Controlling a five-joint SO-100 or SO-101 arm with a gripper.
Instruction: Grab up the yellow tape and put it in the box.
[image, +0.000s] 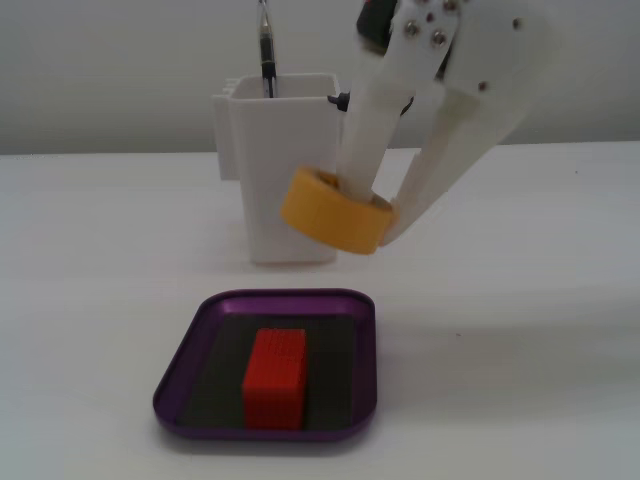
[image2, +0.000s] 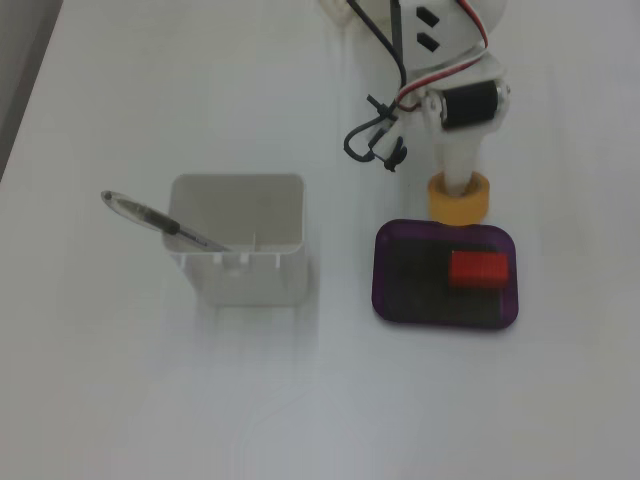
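The yellow tape (image: 330, 212) is a small yellow-orange roll held tilted in the air by my white gripper (image: 372, 205). One finger goes through its hollow centre and the other presses its outer side. It hangs above and behind the purple box (image: 362, 310), which lies on the white table with a red block (image: 275, 378) on its dark bottom. In the view from above, the tape (image2: 459, 196) sits at the far rim of the box (image2: 385, 275), with the gripper (image2: 459, 186) over it and the red block (image2: 477, 269) in the box's right part.
A tall white plastic container (image: 285, 170) with a pen (image: 266, 50) stands behind the box, just left of the tape; it also shows in the view from above (image2: 238, 240). Black and red cables (image2: 378, 135) hang from the arm.
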